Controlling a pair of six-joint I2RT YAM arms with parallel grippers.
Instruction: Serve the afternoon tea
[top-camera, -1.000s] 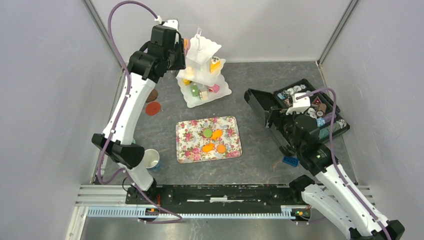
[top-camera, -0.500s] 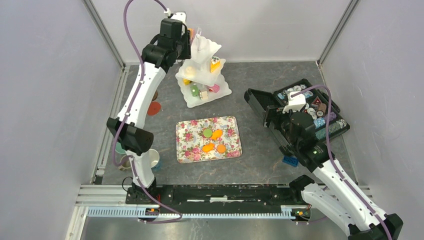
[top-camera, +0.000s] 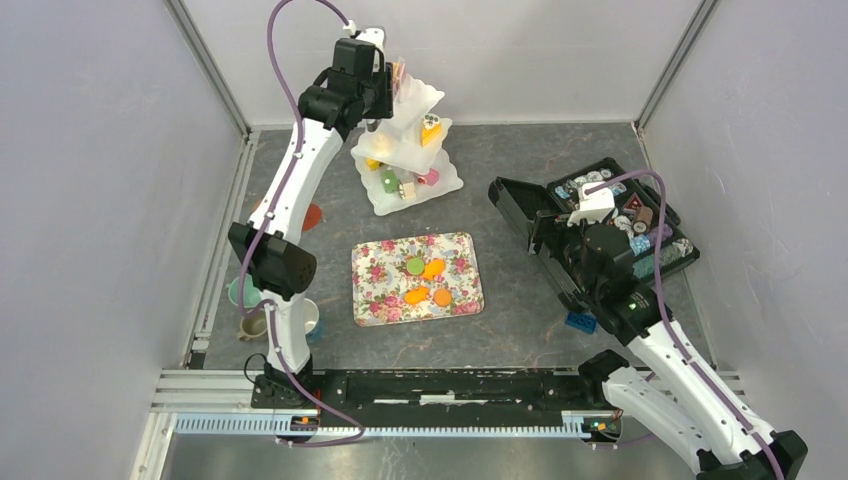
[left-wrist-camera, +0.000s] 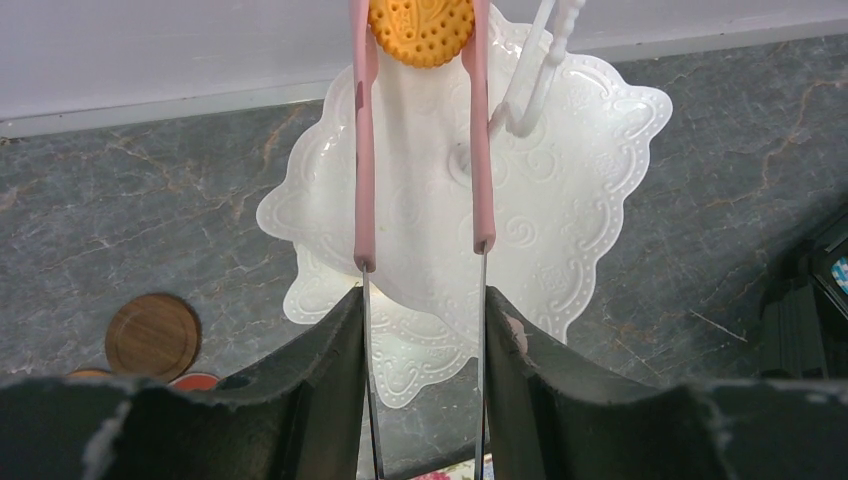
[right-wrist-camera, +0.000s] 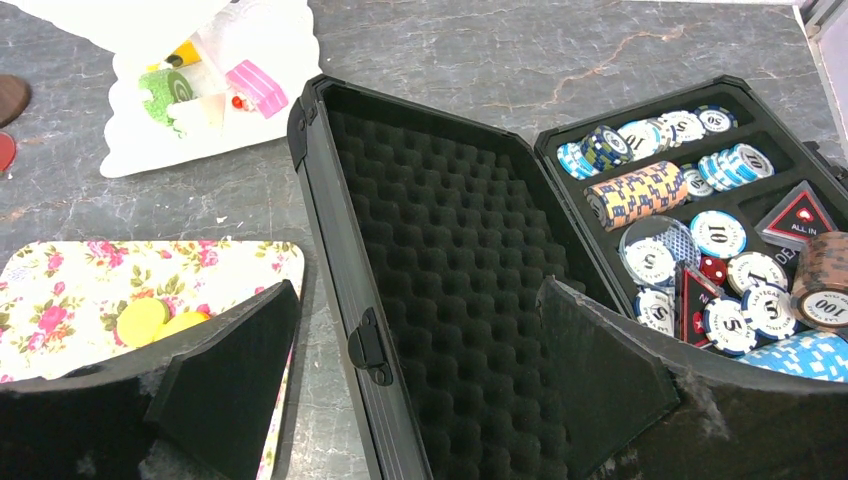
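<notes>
My left gripper (left-wrist-camera: 424, 300) is shut on a pair of tongs with pink tips (left-wrist-camera: 365, 150). The tongs pinch a round orange biscuit (left-wrist-camera: 421, 28) above the top plate of the white tiered stand (left-wrist-camera: 560, 200). In the top view the stand (top-camera: 405, 190) carries small cakes on its lower tiers. On the floral tray (top-camera: 375, 270) lie a green biscuit (top-camera: 414, 265) and three orange ones (top-camera: 433, 268). Teal (top-camera: 240, 292), tan (top-camera: 250, 327) and white (top-camera: 305, 318) cups stand by the left arm's base. My right gripper (right-wrist-camera: 420, 300) hangs open over the black case, holding nothing.
The open black case (top-camera: 600, 220) with patterned discs sits at the right. A small blue brick (top-camera: 579, 322) lies in front of it. A brown saucer (left-wrist-camera: 152, 335) and an orange one (left-wrist-camera: 195, 381) lie left of the stand. Grey walls close in on three sides.
The left arm has moved down and to the right, carrying the tongs and biscuit from beside the stand to over its top plate. The teal and tan cups have come more fully into view. The right arm barely shifted.
</notes>
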